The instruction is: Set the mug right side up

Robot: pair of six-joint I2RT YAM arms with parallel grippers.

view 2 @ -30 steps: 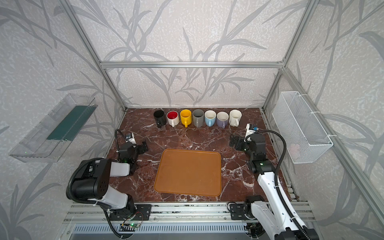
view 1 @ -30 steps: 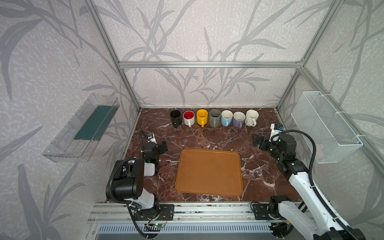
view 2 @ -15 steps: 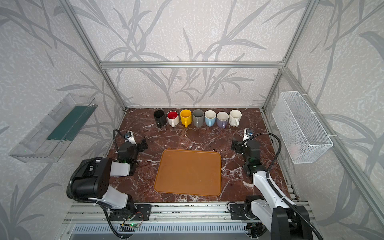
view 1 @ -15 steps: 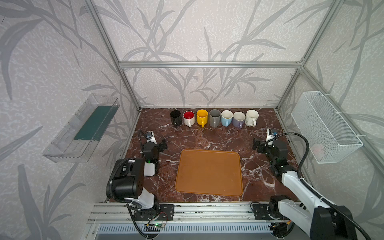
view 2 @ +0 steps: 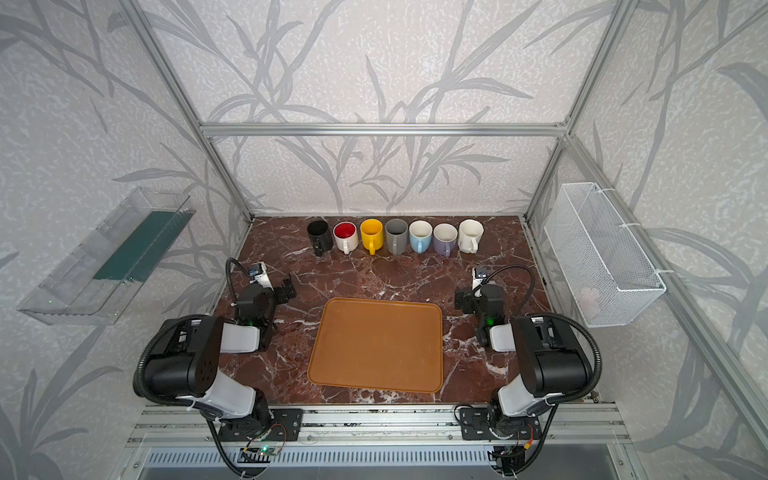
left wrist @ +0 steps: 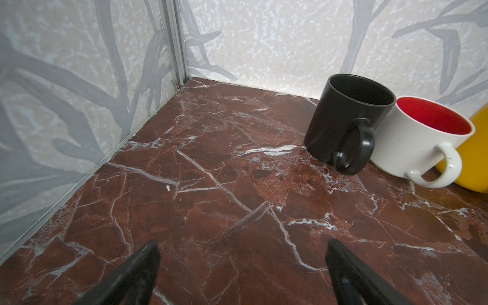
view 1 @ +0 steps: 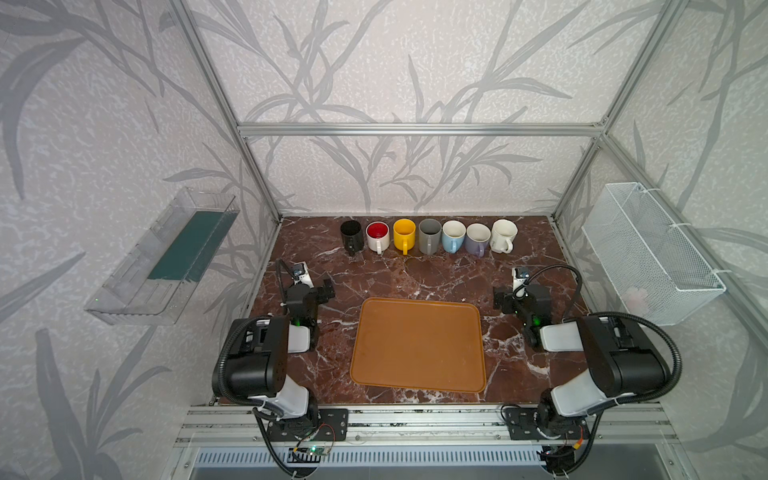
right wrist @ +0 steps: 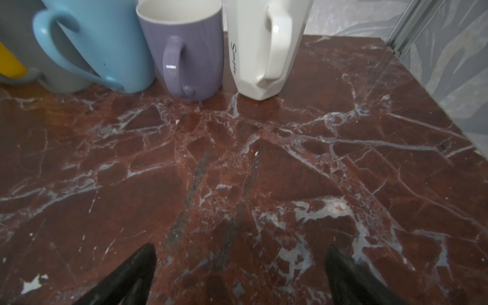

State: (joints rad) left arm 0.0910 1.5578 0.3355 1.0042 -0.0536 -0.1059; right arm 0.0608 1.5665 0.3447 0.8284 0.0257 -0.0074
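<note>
Several mugs stand in a row along the back wall, every one with its opening upward: black (view 1: pixel 351 235), white with a red inside (view 1: pixel 377 237), yellow (view 1: pixel 404 235), grey (view 1: pixel 429 236), light blue (view 1: pixel 453 236), purple (view 1: pixel 478 239) and white (view 1: pixel 503 235). No mug shows upside down. My left gripper (view 1: pixel 309 291) is open and empty, low over the marble short of the black mug (left wrist: pixel 346 118). My right gripper (view 1: pixel 519 293) is also open and empty, short of the purple mug (right wrist: pixel 184 52) and the white mug (right wrist: pixel 261 45).
An orange tray (view 1: pixel 417 345) lies flat in the middle of the marble table (view 1: pixel 415 274) between the two arms. A white wire basket (view 1: pixel 652 253) hangs on the right wall and a clear plastic shelf (view 1: pixel 166 257) on the left wall.
The right arm has folded back and down toward its base, drawing its gripper a little toward the middle. The left arm has hardly moved. Both grippers stayed open.
</note>
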